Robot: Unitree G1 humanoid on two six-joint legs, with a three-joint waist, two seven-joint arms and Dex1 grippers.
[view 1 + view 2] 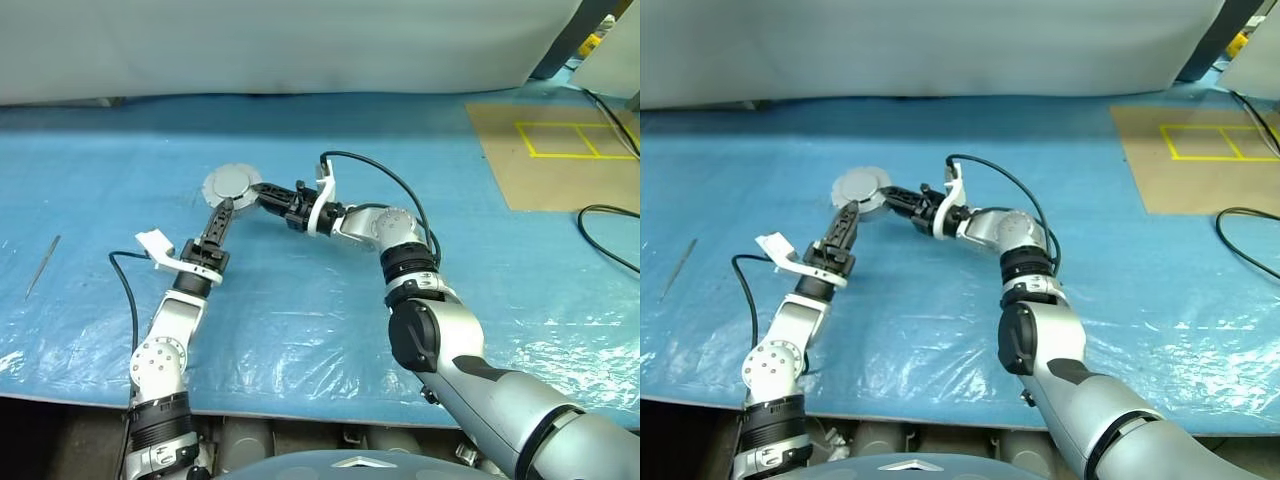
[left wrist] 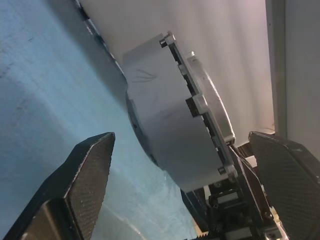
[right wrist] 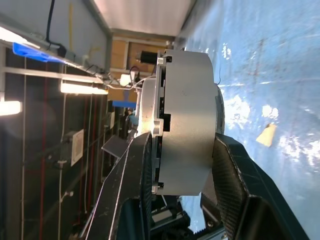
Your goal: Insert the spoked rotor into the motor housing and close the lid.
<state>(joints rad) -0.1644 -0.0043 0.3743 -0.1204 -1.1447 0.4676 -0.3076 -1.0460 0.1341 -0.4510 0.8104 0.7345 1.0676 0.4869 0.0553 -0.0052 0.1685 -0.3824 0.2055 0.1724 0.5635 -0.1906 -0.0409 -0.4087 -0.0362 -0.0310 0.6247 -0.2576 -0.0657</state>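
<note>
We find the housing (image 1: 232,184) with the lid (image 3: 149,107) seated on it, held clear above the blue sheet (image 1: 300,310) covering the desk, its inside hidden. The right claw (image 3: 180,145) reaches in level from the right and is clamped across both faces, while the left claw (image 2: 185,150), angled upward, stands apart around the housing without touching. The sheet around it lies open, a thin rod (image 1: 42,265) lying well off to the left.

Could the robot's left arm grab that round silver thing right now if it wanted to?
Probably yes. The left tool is open right beside the motor housing, which sits between its fingers with nothing in between. The right tool already clamps the housing off the blue sheet.
</note>
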